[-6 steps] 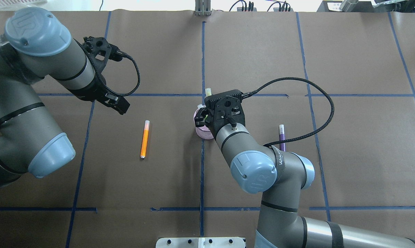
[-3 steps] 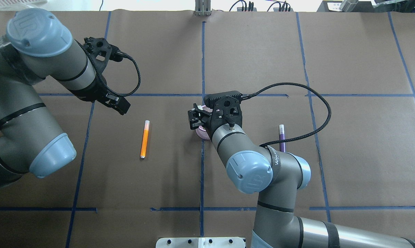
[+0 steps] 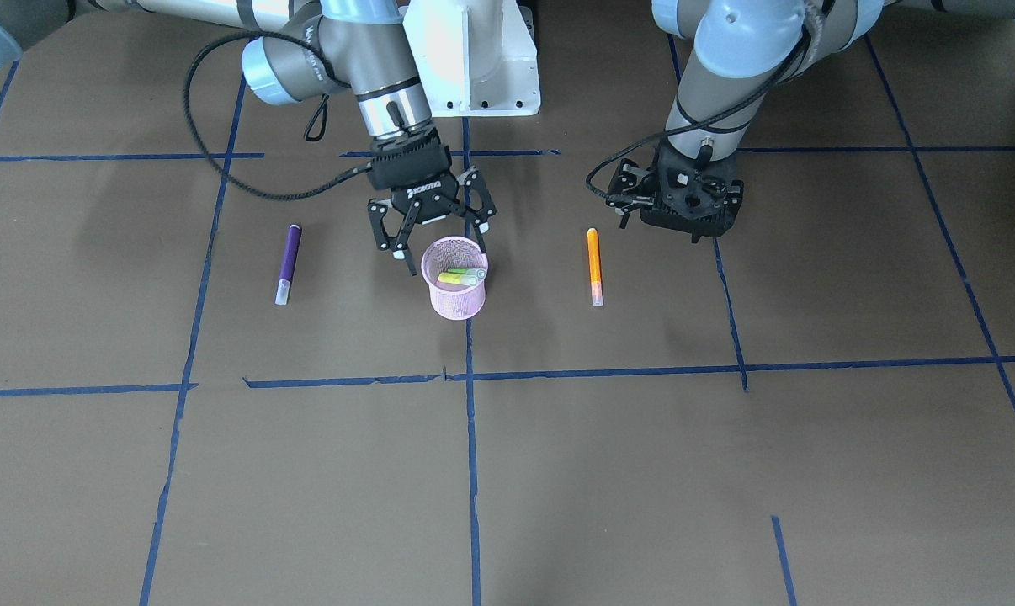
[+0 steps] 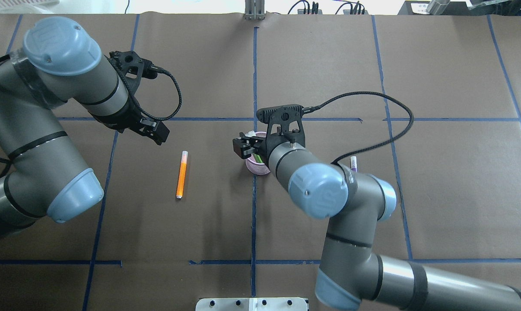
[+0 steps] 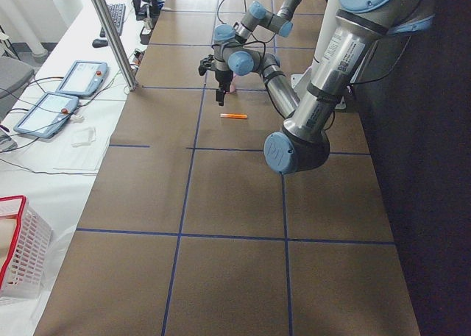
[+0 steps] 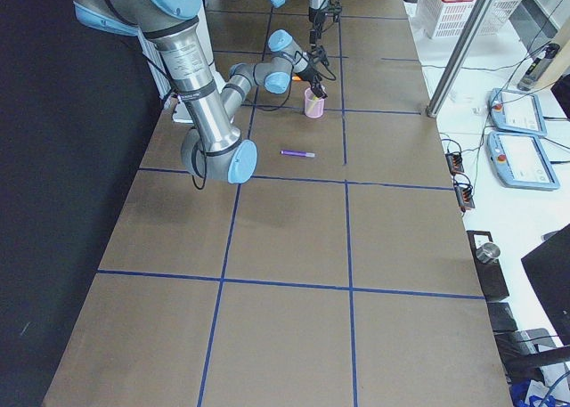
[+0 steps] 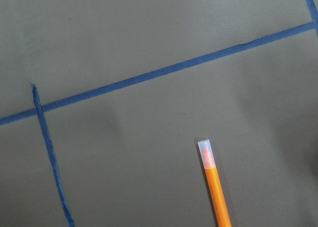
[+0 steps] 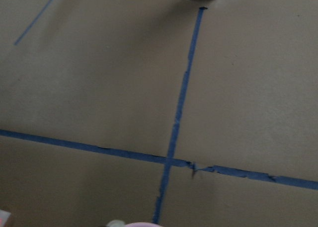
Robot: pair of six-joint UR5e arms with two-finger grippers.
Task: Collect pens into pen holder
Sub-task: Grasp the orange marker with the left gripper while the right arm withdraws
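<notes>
The pink mesh pen holder (image 3: 455,290) stands near the table's middle, with a yellow pen (image 3: 457,278) and a green pen (image 3: 467,271) lying in it. My right gripper (image 3: 444,248) hangs open and empty just above the holder's rim; it also shows in the overhead view (image 4: 243,147) beside the holder (image 4: 257,167). An orange pen (image 3: 593,265) lies flat on the table. My left gripper (image 3: 682,210) hovers beside the pen's far end and looks open and empty. A purple pen (image 3: 287,263) lies flat on the holder's other side.
Brown paper with blue tape lines (image 4: 254,86) covers the table. The right arm's elbow (image 4: 319,190) hides most of the purple pen (image 4: 353,163) from overhead. The white robot base (image 3: 474,59) stands behind the holder. The left wrist view shows the orange pen's cap end (image 7: 207,155).
My right gripper has opened and stayed over the holder. The pale cap that stuck up beside it no longer shows. My left arm has moved slightly right.
</notes>
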